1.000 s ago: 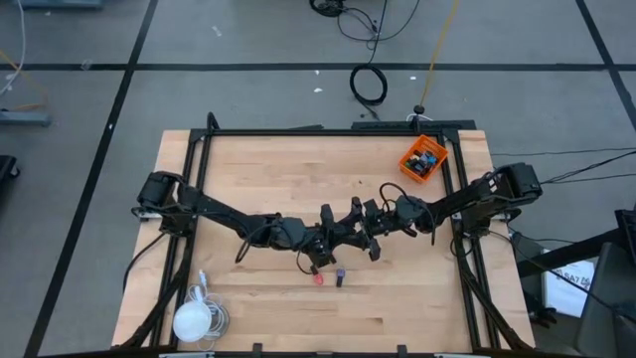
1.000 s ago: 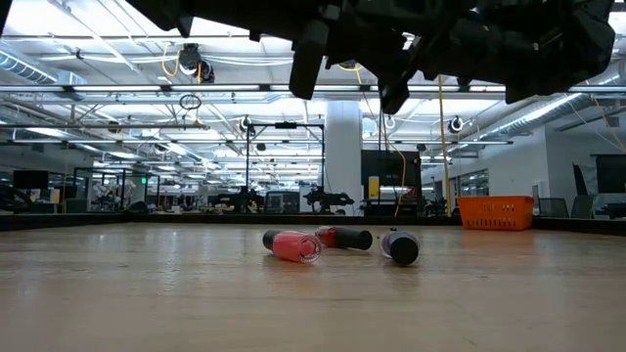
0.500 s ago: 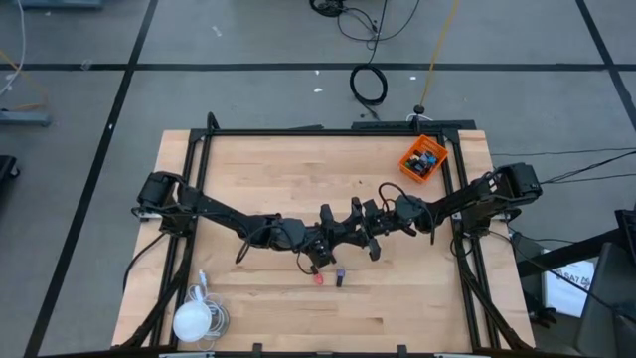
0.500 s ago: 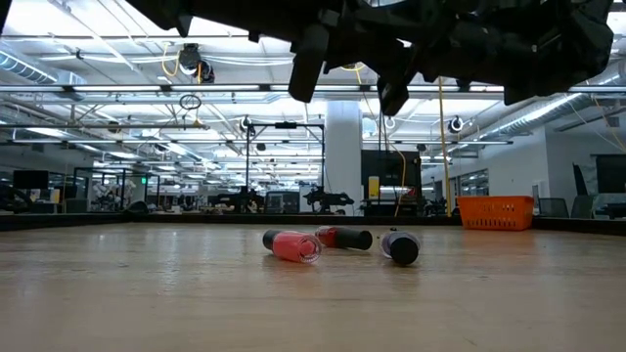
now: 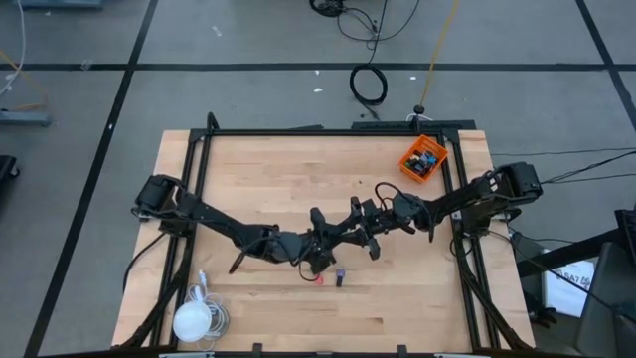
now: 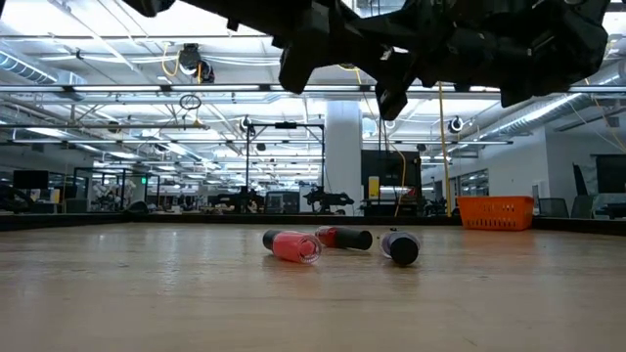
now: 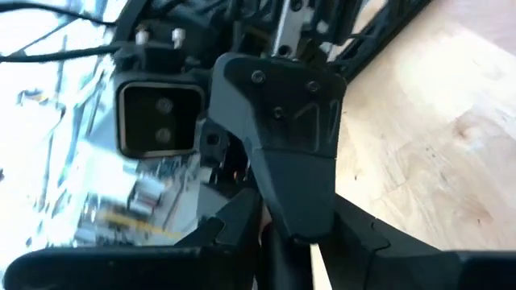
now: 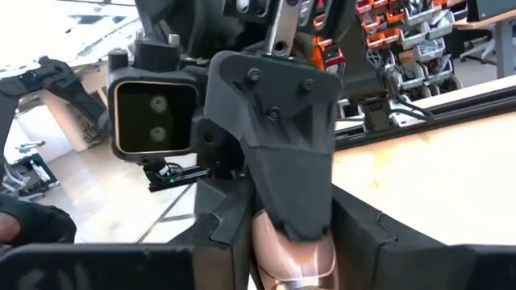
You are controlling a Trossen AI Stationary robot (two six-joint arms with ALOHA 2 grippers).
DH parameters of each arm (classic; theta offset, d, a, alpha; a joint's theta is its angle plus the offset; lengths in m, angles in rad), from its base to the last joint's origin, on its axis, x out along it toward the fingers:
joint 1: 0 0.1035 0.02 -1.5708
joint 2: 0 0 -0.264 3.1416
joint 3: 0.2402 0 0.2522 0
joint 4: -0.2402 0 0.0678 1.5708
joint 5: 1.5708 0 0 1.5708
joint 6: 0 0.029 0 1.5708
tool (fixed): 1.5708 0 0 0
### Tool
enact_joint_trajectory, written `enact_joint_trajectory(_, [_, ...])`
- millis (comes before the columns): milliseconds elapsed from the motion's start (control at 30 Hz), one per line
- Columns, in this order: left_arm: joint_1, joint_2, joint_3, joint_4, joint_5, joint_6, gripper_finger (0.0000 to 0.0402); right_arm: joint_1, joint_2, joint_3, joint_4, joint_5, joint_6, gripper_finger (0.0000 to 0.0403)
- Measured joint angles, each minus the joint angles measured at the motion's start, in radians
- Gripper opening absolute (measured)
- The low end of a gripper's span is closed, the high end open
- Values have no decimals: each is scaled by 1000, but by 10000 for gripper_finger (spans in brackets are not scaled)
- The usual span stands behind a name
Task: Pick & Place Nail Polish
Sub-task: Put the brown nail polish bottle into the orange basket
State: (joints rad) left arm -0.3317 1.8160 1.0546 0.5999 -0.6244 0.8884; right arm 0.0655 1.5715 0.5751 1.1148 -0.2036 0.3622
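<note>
Nail polish: three bottles (image 6: pixel 293 245) lying on the desk (image 5: pixel 268 179) mid-front, more in the orange bin (image 5: pixel 423 159) far right. No readable labels. Right gripper (image 8: pixel 290 234) clamped on a pinkish bottle (image 8: pixel 292 251); left gripper (image 5: pixel 320 261) over the loose bottles, fingers' state unclear.

1. Table centre: left gripper (image 5: pixel 320 242) and right gripper (image 5: pixel 355 221) meet nose to nose above the wood; no passage between them.
2. Beneath the arms: clear gap to the tabletop (image 6: pixel 147 293) in the low view.
3. Floor-level obstacles: three nail polish bottles lying down — pink bottle (image 6: pixel 291 245), red bottle (image 6: pixel 343 238), dark bottle (image 6: pixel 399 246) — close together, narrow gaps.
4. Far right corner: orange bin (image 5: pixel 423 158).
5. Near left corner: white lamp (image 5: pixel 193 320) with cord.
6. Remaining boards: open.
</note>
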Motion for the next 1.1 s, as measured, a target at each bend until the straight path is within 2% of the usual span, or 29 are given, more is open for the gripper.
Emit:
enact_joint_trajectory(233, [-45, -20, 0, -9, -146, -152, 115, -34, -1, 0, -53, 7, 5, 109])
enact_joint_trajectory(367, [-54, -23, -2, -22, -151, -157, 115, -38, -1, 0, -68, 3, 6, 109])
enact_joint_trajectory(667, [-53, -33, 4, -170, -143, -268, 115, -42, 7, -7, -129, 31, 7, 109])
enact_joint_trajectory(733, [-63, -33, 4, -174, -202, -235, 115, -42, 5, -6, -131, 30, 7, 109])
enact_joint_trajectory(867, [-81, -34, 4, -170, -393, -114, 115, -42, 4, -5, -137, 22, 7, 109])
enact_joint_trajectory(967, [-82, -54, 2, -172, -475, -121, 115, -45, 4, -5, -132, 23, -2, 109])
enact_joint_trajectory(1033, [-74, -84, 2, -175, -452, -205, 115, -50, 4, -5, -139, 21, -4, 109])
enact_joint_trajectory(1100, [-61, -130, -5, -204, -362, -299, 115, -60, 3, -4, -162, 25, -5, 109])
